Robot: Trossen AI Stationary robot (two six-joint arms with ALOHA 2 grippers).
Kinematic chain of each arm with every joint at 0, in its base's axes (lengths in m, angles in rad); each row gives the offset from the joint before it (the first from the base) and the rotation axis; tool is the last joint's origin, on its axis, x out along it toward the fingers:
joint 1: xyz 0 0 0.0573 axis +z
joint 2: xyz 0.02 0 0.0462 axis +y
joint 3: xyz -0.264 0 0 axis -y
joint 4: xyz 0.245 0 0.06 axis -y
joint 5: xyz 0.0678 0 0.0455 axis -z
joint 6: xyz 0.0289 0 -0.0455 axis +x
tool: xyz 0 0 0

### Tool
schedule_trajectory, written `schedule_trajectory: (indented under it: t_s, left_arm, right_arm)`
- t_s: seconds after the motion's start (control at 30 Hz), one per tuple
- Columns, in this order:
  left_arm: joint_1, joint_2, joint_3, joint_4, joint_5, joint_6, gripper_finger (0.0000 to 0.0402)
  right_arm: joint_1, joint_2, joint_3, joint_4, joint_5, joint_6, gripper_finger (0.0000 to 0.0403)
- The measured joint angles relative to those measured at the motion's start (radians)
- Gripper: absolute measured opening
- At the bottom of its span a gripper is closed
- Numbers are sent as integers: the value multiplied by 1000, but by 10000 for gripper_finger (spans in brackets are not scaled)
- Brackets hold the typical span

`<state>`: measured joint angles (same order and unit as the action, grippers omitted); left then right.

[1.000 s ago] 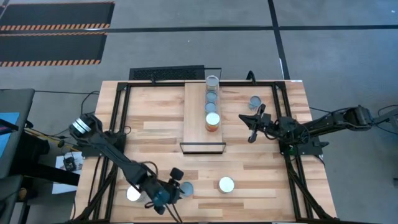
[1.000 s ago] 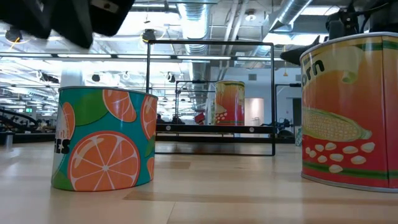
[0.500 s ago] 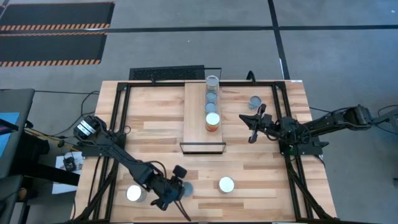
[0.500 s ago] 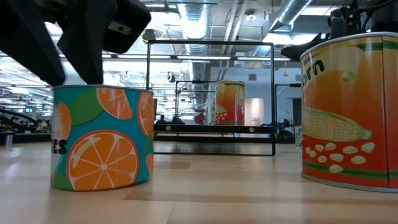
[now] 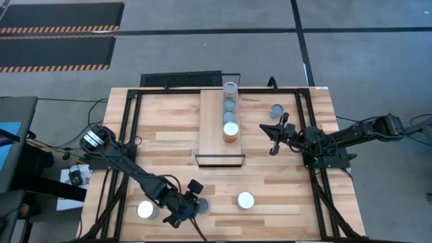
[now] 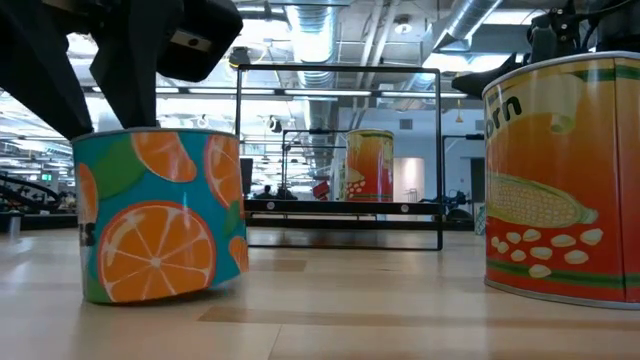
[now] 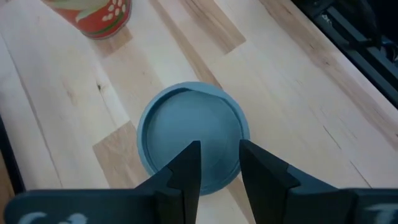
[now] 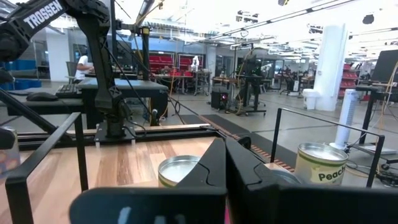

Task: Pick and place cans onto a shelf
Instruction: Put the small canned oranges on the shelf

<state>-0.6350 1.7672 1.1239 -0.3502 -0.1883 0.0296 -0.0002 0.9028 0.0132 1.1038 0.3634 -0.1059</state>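
A: High view: four cans [image 5: 231, 108] sat on the shelf [image 5: 213, 128]. Three loose in front of it, one right.

B: Low view: left gripper [image 5: 191, 206] pressed on the tilted orange can [image 6: 160, 215]. Right gripper [image 5: 275, 140], closed and empty, idled right of the shelf.

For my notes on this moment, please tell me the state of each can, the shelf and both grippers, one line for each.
Orange-print can: tilted, under the left gripper.
Left gripper: part open, on that can.
Right gripper: shut, empty, beside the shelf.
Shelf: carries four cans in a row.
Corn can: upright on the table.
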Motion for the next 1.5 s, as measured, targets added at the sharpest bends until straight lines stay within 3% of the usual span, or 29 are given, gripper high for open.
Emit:
schedule_trajectory:
  t_s: [0.7,0.8,0.93,1.07,1.3,1.5]
  left_arm:
    - [1,59,13,21,60,52,98]
    - [8,61,14,23,58,55,77]
    - [10,43,13,-7,50,92,15]
    - [15,-31,7,-66,25,92,4]
    - [62,-289,47,-158,-42,16,2]
    - [218,-507,59,-220,-132,-45,1]
  right_arm:
    - [0,0,0,5,0,-8,8]
    - [0,0,0,7,0,-8,8]
    - [0,0,0,5,0,-8,8]
    - [0,0,0,4,0,-10,8]
    - [0,0,0,4,0,-11,8]
    - [0,0,0,-1,0,-11,8]
